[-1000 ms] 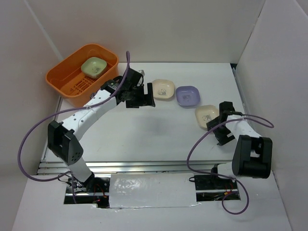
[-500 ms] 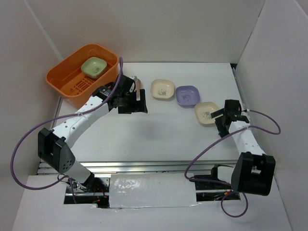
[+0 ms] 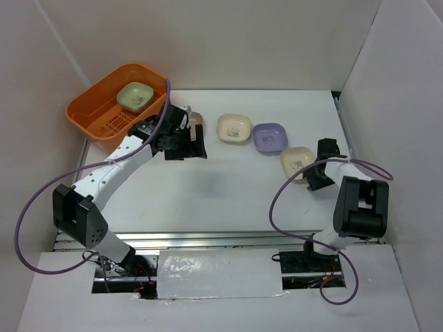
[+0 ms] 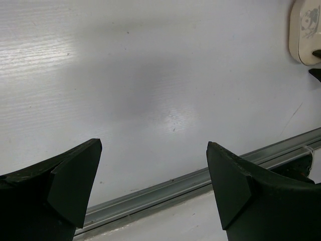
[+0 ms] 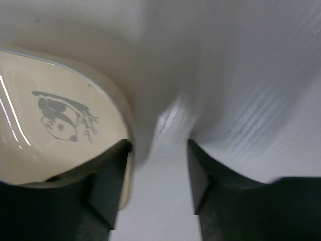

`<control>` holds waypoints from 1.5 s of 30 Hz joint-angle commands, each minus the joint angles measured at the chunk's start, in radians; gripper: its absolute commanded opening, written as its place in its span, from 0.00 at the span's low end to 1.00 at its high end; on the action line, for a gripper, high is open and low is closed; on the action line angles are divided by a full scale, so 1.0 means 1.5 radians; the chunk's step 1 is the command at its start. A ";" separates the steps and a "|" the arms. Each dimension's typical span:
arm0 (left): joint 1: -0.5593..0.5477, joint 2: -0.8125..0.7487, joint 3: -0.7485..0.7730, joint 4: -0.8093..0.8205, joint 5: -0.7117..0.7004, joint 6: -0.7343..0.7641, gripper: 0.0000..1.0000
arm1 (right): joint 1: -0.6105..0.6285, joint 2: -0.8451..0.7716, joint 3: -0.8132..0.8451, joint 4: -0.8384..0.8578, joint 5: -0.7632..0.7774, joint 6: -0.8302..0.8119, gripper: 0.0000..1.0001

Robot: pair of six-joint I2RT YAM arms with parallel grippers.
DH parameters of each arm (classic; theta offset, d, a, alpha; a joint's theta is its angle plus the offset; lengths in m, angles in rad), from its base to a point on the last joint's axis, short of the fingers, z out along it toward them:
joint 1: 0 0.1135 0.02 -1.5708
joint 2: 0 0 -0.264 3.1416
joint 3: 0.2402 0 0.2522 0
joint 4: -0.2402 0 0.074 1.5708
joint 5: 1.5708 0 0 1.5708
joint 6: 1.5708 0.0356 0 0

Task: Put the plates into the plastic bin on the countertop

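Upper left of top view: plastic bin (image 3: 83,114) on the countertop (image 3: 228,187), with one green plate (image 3: 135,97) lying flat inside, so the task is begun but mostly undone.

Just right of the bin: left gripper (image 4: 153,145), fingers spread wide with nothing between them. Its wrist view shows bare surface, the metal rail (image 4: 165,186) and, at the top right, the edge of a cream plate. It looks to be between loads. A brown plate (image 3: 196,118) peeks out behind its wrist, partly hidden.

Centre: cream plate (image 3: 234,128) and lavender plate (image 3: 269,137) lie side by side in a row, upright and untouched.

Right of centre: outer cream plate (image 5: 55,125), with the right gripper (image 5: 153,170) low at its lower right edge. Fingers narrowly parted. One finger is at the rim, the other over bare surface, and nothing is clamped. Likely lining up to pinch the rim, as a shallow dish offers no other hold. Whether the finger touches the rim, cannot tell.
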 commanded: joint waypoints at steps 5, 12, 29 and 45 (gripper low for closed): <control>0.024 -0.029 0.003 0.006 0.016 0.023 0.99 | -0.009 -0.037 -0.009 -0.014 0.005 0.003 0.37; 0.017 0.009 0.093 -0.006 0.080 0.092 0.99 | 0.050 -0.214 -0.018 -0.112 0.049 -0.053 0.04; -0.064 0.142 0.214 -0.052 0.118 0.158 0.99 | 0.529 -0.126 0.248 -0.232 0.078 -0.105 0.00; -0.072 0.146 0.175 -0.100 -0.032 0.152 0.72 | 0.597 -0.087 0.376 -0.253 0.072 -0.104 0.00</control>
